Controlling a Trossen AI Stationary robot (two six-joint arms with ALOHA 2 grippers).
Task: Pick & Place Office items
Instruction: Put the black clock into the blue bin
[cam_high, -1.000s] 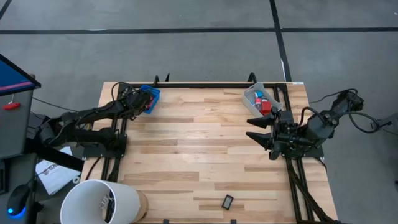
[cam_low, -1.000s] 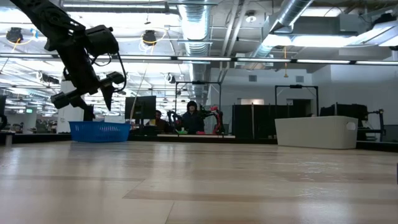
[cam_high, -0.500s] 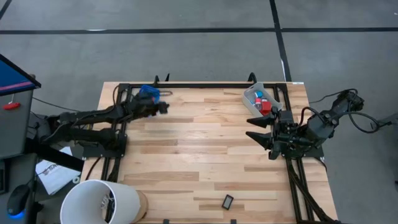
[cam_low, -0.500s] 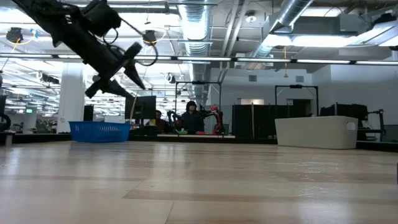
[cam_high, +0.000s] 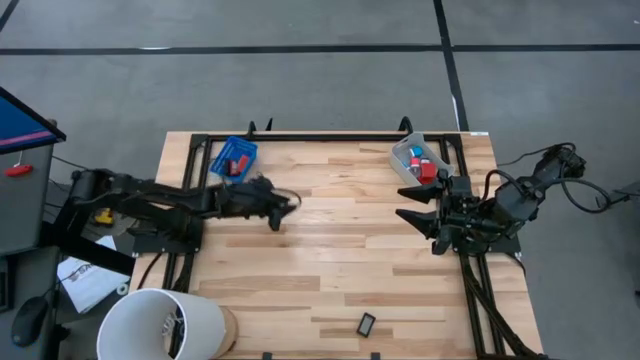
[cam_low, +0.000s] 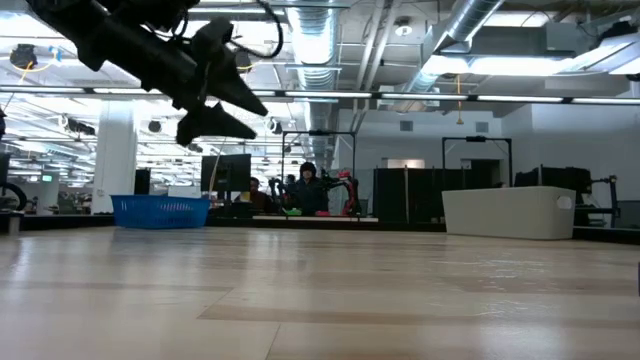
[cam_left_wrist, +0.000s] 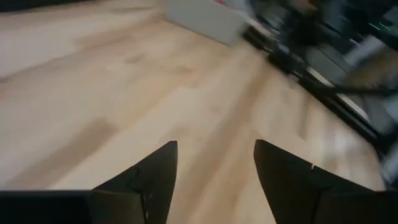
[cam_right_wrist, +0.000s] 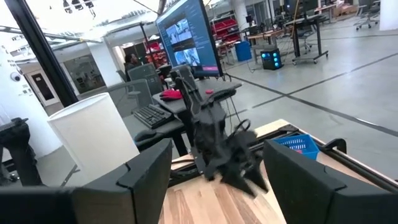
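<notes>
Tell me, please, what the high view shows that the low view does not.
Only the high view shows the black rectangle at the table's near edge, the red blocks in the clear bin, and the right end effector, open at the table's right edge. Only the low view shows people in the room behind. Both show the blue tray and the open left end effector.

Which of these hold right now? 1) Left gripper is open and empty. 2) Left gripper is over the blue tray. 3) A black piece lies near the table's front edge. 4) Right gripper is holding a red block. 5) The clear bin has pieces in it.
1) True: the left gripper is open with nothing between its fingers.
2) False: it is above bare table, away from the blue tray.
3) True: the black piece lies there alone.
4) False: the right gripper is open and empty.
5) True: the clear bin holds red and blue pieces.
</notes>
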